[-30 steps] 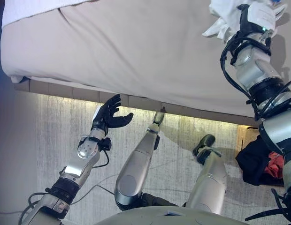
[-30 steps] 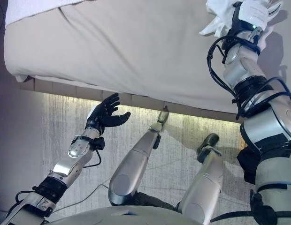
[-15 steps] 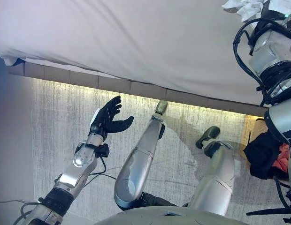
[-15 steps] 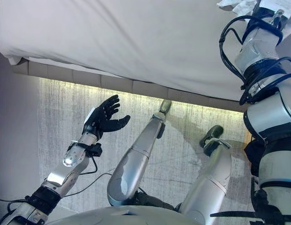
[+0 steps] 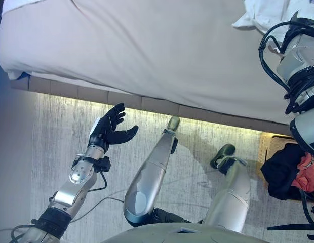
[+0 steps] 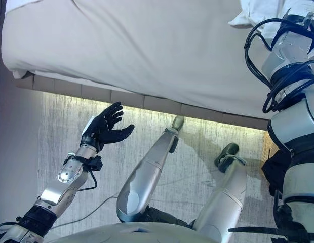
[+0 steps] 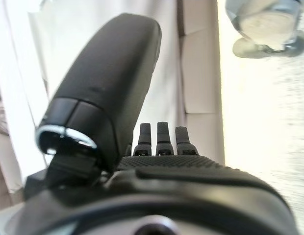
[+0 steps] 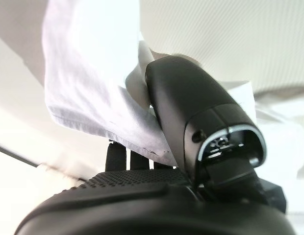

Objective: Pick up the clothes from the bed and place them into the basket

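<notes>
Since a second ago the right arm has stayed stretched over the bed, and the white garment remains bunched at its wrist near the mattress's far right corner; the shifts of the bed across the head views are the camera's own. The right hand is clamped on that white cloth: in its wrist view the thumb presses the fabric against the fingers, with a fold draping across them. The left hand hangs in the air above the pale carpet, short of the bed's edge, fingers spread and holding nothing (palm turned inward). A wicker basket stands on the floor at the right, with a black garment and a red garment already in it.
</notes>
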{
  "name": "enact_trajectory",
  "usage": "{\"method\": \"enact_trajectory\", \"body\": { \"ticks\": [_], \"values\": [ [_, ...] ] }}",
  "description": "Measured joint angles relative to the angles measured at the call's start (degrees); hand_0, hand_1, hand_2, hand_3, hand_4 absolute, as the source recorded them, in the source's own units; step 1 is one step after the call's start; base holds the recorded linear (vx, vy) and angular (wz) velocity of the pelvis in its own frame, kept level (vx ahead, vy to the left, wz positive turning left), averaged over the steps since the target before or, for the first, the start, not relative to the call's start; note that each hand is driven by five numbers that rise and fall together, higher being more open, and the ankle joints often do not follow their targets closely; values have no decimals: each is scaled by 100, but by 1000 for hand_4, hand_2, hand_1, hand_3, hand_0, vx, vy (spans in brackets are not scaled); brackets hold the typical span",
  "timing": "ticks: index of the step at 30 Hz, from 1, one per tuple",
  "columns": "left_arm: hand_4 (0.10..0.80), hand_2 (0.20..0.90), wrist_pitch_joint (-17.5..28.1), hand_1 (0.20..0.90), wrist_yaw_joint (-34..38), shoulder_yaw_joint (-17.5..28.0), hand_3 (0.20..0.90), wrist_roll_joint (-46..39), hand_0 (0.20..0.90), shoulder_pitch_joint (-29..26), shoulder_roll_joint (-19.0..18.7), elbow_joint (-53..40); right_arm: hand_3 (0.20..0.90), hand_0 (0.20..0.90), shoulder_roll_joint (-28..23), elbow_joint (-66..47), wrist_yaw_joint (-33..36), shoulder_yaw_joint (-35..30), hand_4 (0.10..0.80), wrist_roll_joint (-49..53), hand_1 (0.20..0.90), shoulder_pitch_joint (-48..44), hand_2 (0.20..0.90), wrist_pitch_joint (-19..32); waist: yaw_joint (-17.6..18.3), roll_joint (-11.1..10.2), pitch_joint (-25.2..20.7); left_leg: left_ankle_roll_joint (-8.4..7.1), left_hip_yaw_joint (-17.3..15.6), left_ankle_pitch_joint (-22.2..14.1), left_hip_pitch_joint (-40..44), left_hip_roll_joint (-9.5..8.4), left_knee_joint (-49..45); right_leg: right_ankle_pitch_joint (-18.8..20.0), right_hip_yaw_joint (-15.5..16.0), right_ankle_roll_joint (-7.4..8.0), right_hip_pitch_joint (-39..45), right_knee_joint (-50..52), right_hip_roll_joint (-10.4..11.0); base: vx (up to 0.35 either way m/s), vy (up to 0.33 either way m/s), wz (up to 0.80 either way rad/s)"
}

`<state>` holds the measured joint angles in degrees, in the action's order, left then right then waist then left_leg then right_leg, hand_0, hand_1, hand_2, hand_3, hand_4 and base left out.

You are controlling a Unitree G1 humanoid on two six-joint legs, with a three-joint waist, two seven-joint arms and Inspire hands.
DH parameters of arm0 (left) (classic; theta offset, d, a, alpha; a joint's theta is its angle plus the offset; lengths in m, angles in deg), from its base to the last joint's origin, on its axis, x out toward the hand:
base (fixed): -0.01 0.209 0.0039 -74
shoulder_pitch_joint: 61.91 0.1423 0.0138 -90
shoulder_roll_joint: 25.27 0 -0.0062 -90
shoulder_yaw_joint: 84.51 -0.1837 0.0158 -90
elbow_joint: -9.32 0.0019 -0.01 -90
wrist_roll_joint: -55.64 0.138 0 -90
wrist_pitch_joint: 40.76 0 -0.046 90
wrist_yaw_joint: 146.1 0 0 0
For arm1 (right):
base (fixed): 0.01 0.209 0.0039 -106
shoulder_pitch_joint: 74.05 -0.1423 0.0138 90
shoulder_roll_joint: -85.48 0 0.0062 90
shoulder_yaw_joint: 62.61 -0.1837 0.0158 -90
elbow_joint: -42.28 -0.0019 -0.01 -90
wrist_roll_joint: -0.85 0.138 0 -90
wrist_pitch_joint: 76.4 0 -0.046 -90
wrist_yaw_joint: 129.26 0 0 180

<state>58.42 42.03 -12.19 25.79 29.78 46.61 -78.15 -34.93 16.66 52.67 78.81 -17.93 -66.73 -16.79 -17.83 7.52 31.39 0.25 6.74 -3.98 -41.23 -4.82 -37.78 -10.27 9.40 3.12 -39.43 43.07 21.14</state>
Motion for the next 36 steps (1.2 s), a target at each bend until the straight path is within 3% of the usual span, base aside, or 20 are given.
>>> {"method": "enact_trajectory", "body": {
  "ticks": [8, 11, 13, 15, 22, 25, 28, 31, 36],
  "values": [
    [800, 900, -147, 900, 55, -9, 900, 7, 900, -286, 55, 123, 200, 300, -93, -561, 912, -858, 100, 1309, 300, 711, 300, 530, 140, -23, 11, 40, -266, -73, 1354, 188, 566, 117, 46, 11, 1329, -841, -129, 68, 30, -21],
    [800, 900, -262, 900, 101, -11, 900, 12, 900, -343, 100, 201, 200, 300, -195, -1059, 1016, -1001, 100, 1614, 300, 987, 300, 802, 317, -58, 16, 78, -355, -120, 2070, 238, 916, 215, 51, 111, 2035, -1274, -191, 29, 39, -23],
    [800, 900, -321, 900, 157, -11, 900, 19, 900, -474, 150, 313, 200, 300, -318, -1274, 1123, -1100, 100, 1829, 300, 1026, 300, 898, 419, -134, 20, 54, -460, -97, 2483, 300, 1139, 383, 58, 188, 2418, -1585, -253, 120, 11, -26],
    [800, 900, -408, 900, 176, 1, 900, 24, 900, -507, 161, 354, 200, 300, -461, -1469, 1144, -1326, 100, 1991, 300, 1087, 300, 1051, 513, -225, 11, 52, -517, -99, 2888, 390, 1408, 452, 59, 158, 2831, -1977, -362, 130, 22, -25],
    [800, 900, -562, 900, 128, 105, 900, 37, 900, -458, 172, 551, 200, 300, -1215, -2035, 1123, -1872, 100, 2108, 300, 1084, 300, 1444, 840, -635, -181, -81, -848, 106, 4091, 583, 2569, 1040, -23, 274, 3908, -3314, -687, 144, 41, -32],
    [800, 900, -579, 900, 119, 200, 900, 68, 900, -369, 180, 731, 200, 300, -1453, -2065, 1141, -1965, 100, 2108, 300, 1084, 300, 1547, 1026, -750, -635, -98, -965, 142, 4299, 587, 2959, 1156, -83, 336, 4084, -3780, -729, 86, 42, -25],
    [800, 900, -575, 900, 83, 224, 900, 69, 900, -392, 197, 956, 200, 300, -1680, -2060, 1146, -2088, 100, 2124, 300, 1085, 300, 1558, 1242, -775, -950, -138, -1139, 229, 4703, 669, 3428, 1472, -116, 257, 4419, -4347, -877, 85, 59, -25],
    [800, 900, -567, 900, 77, 231, 900, 69, 900, -401, 232, 1205, 200, 300, -1799, -2061, 1164, -2141, 100, 2242, 300, 1100, 300, 1601, 1419, -838, -1322, -175, -1293, 254, 4978, 695, 3798, 1602, -216, 272, 4666, -4836, -961, 6, 9, -28],
    [800, 900, -526, 900, -1, 241, 900, 69, 900, -400, 472, 1489, 200, 300, -1963, -2243, 1214, -2383, 100, 2325, 300, 1422, 300, 1644, 1671, -878, -1652, -186, -1386, 261, 5120, 816, 3768, 1620, -354, 263, 4711, -4836, -1093, -23, 4, -19]
  ]
}}
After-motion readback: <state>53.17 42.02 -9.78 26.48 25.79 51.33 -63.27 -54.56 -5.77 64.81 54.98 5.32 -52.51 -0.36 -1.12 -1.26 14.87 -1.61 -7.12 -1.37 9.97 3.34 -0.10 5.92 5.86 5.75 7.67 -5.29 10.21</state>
